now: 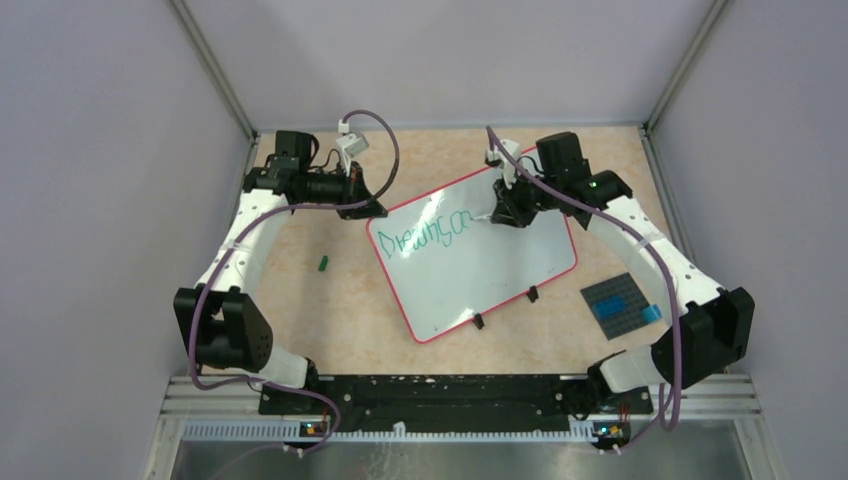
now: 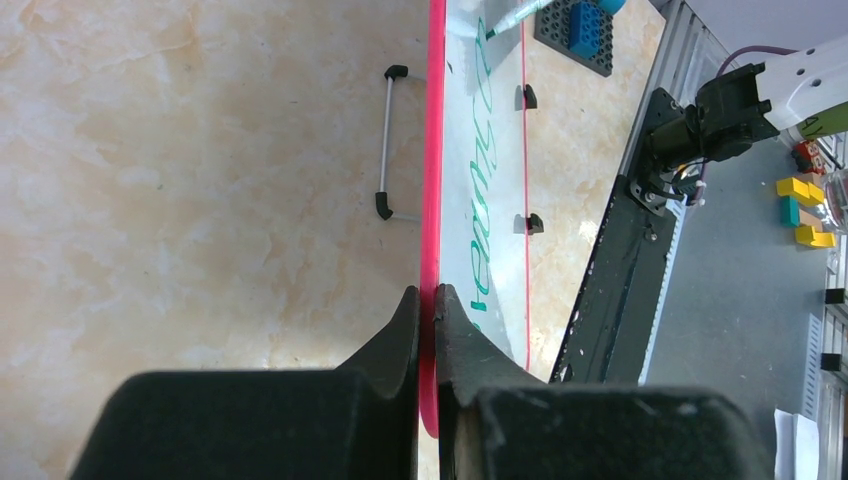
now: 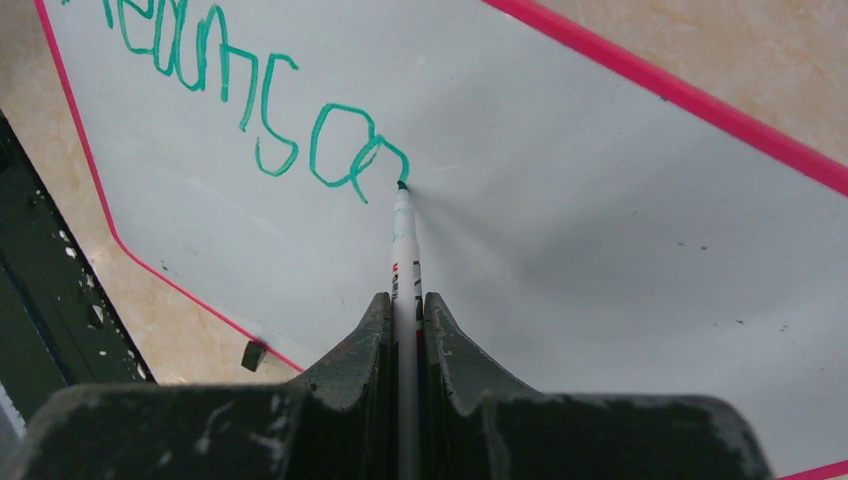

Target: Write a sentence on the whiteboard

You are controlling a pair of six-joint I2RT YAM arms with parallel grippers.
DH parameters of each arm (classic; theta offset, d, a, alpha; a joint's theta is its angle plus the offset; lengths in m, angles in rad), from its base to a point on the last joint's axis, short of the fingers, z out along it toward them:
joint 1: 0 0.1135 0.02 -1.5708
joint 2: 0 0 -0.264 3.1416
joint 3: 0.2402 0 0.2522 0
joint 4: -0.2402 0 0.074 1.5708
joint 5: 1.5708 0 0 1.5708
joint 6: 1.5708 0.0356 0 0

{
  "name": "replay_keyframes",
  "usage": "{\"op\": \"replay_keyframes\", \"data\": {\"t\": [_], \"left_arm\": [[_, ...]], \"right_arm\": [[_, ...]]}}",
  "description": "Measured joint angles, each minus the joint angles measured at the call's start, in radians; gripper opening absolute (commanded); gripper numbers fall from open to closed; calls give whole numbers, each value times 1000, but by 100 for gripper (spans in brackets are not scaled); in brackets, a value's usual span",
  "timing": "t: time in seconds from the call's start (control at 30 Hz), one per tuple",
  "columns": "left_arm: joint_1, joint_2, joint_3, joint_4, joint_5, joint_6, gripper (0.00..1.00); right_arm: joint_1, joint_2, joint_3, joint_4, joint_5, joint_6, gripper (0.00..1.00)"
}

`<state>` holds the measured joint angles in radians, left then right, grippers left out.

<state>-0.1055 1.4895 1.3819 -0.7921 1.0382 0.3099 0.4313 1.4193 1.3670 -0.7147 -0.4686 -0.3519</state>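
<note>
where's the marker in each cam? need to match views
Top external: marker upper centre, at the right end of the green writing, mostly hidden under the right end effector.
Left wrist: top edge, right of centre, tip on the whiteboard.
Right wrist: centre, clamped in the end effector, tip on the board.
Shared landmark: the green writing, visible in all three.

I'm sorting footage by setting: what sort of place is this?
Probably a robot lab test cell: plain grey partition walls enclose a table, the left arm and right arm are bolted to a black rail, and a whiteboard lies between them.
</note>
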Motion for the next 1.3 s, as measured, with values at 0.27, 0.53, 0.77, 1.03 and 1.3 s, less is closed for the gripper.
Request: {"op": "replay_keyframes", "data": {"t": [0.27, 0.53, 0.77, 1.03, 1.3], "left_arm": [[0, 0, 0, 0, -3, 0, 0], [0, 0, 0, 0, -3, 0, 0], [0, 0, 0, 0, -4, 0, 0], [0, 0, -2, 5, -11, 0, 0], [0, 0, -2, 7, -12, 0, 0]], "right_arm": [[-2, -32, -80, -11, -13, -4, 0], [-2, -29, -71, -13, -14, -2, 0], [-2, 2, -6, -4, -10, 7, 0], [-14, 18, 15, 3, -6, 8, 0], [-35, 18, 16, 3, -6, 7, 0]]}}
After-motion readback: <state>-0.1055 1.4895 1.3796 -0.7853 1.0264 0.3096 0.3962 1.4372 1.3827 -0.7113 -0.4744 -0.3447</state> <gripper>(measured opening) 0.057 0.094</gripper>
